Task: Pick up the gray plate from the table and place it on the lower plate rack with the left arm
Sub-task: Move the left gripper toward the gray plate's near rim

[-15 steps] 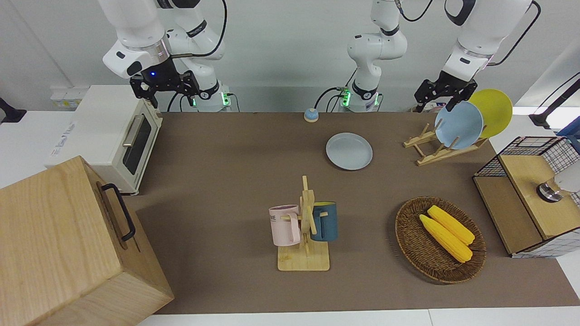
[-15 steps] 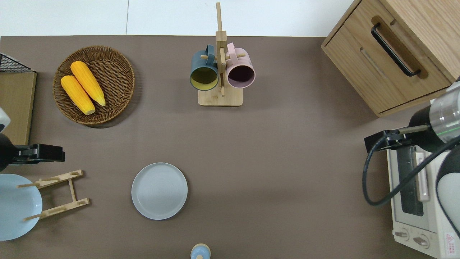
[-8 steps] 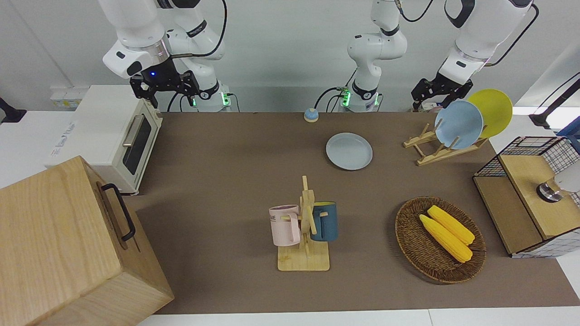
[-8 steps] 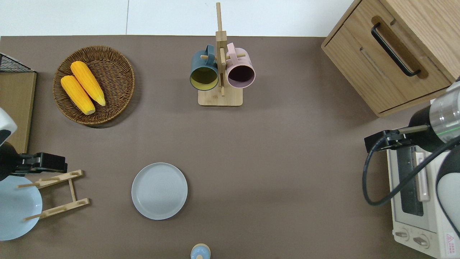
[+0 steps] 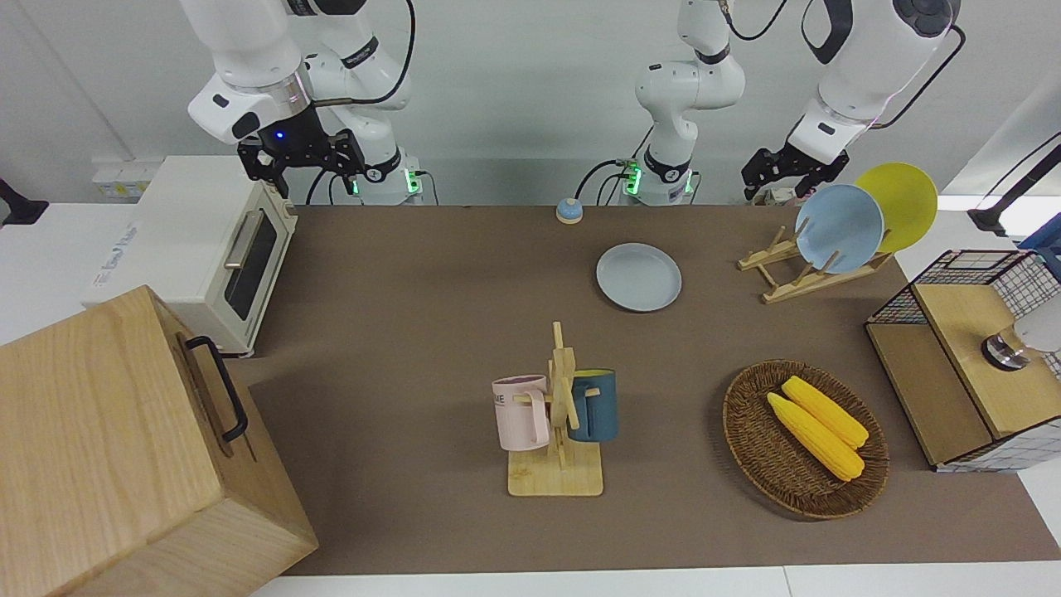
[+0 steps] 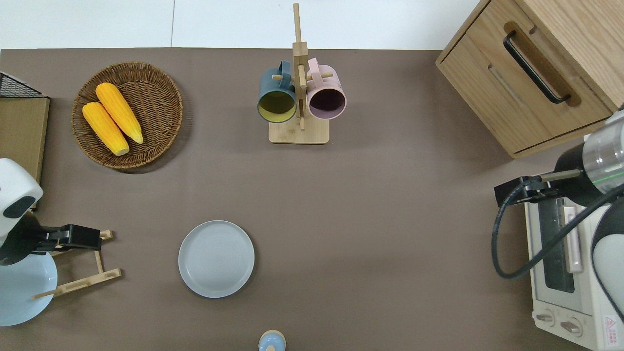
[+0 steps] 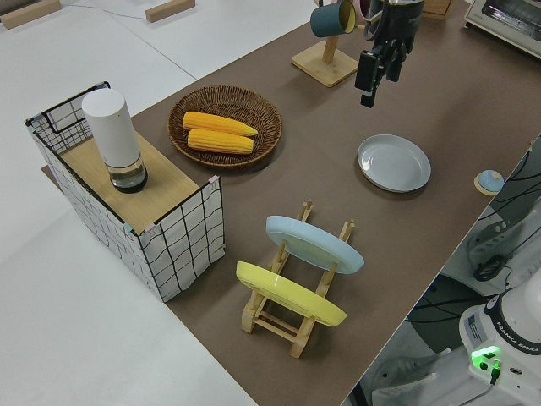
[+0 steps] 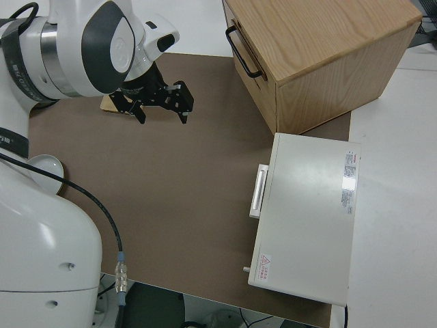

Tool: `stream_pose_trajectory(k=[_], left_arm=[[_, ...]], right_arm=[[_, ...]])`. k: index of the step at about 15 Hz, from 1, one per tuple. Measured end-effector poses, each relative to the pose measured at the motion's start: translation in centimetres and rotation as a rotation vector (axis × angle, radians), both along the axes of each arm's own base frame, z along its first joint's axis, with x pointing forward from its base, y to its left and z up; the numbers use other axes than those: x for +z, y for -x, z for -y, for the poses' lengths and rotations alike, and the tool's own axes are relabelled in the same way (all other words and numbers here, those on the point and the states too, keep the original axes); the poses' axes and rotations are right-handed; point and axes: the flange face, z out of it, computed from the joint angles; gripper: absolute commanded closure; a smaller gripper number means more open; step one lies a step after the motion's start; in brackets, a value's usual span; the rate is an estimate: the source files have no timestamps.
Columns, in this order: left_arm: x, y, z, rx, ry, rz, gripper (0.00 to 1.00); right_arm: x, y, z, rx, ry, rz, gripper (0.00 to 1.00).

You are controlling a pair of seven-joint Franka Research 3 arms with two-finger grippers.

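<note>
A: Where is the gray plate [image 6: 216, 258] lying?
B: Flat on the table [image 6: 370, 204], beside the lower plate rack [image 6: 78, 265].
A: And the left gripper [image 6: 80, 236]?
B: Hovering over the rack, holding nothing, fingers wide apart. The right arm is parked.

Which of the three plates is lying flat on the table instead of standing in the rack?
The gray plate. It lies flat on the table, while the light blue plate and yellow plate stand tilted in the wooden plate rack.

A plain white wall [image 5: 514, 91] stands past the table, above a white floor [image 7: 76, 338].
</note>
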Motion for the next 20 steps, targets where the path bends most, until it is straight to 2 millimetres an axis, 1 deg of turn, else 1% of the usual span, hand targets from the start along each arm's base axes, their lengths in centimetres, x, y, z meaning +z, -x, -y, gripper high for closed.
stream_pose_trajectory(k=[2,4,6,7,10,12,20], left_arm=[[-1.5,0.7,0.0,0.002,-0.001,0.025,0.01],[-3.4,1.2,0.0,0.003,-0.001,0.047,0.01],[-5.6,1.7,0.2,0.001,-0.002,0.069,0.01],[-7.1,2.0,0.4,-0.003,-0.003,0.082,0.01],[-10.7,2.5,0.9,0.001,0.013,0.110,0.01],[-12.8,2.9,1.3,0.000,0.018,0.121,0.01],[-18.4,4.5,4.0,-0.015,0.057,0.153,0.01]], right_arm=[[0.0,0.0,0.0,0.000,0.000,0.000,0.017],[0.0,0.0,0.0,0.000,0.000,0.000,0.017],[0.0,0.0,0.0,0.000,0.000,0.000,0.017],[0.0,0.0,0.0,0.000,0.000,0.000,0.017],[0.0,0.0,0.0,0.000,0.000,0.000,0.017],[0.0,0.0,0.0,0.000,0.000,0.000,0.017],[0.0,0.0,0.0,0.000,0.000,0.000,0.017]])
